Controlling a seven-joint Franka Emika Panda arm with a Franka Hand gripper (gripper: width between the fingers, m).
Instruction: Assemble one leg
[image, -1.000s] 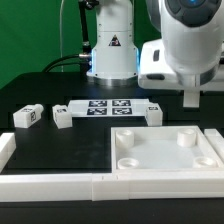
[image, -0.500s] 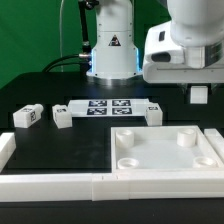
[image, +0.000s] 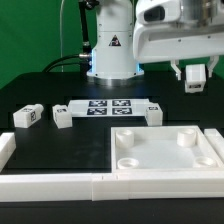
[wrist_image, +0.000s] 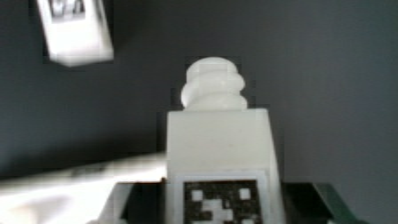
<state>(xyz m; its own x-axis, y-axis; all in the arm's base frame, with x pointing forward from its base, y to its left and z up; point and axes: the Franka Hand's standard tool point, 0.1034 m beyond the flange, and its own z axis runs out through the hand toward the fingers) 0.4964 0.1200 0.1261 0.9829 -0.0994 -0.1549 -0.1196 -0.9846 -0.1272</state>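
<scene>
My gripper (image: 196, 77) is shut on a leg (image: 197, 80) and holds it in the air at the exterior view's right, well above the table. In the wrist view the held leg (wrist_image: 222, 140) is a white block between the jaws of my gripper (wrist_image: 222, 203), with a square marker on its face and a rounded screw tip pointing away. Three other legs lie on the black table: two (image: 27, 116) (image: 63, 116) at the left and one (image: 154, 111) at the marker board's right end. One blurred leg (wrist_image: 80, 35) also shows in the wrist view.
The marker board (image: 105, 108) lies mid-table. The large white square panel (image: 165, 150) with round corner holes lies in front at the right. White rails (image: 50, 185) run along the front and left edges. The arm's base (image: 112, 50) stands behind.
My gripper has risen with the leg in it, from well above the table near the panel's far right corner to high above it.
</scene>
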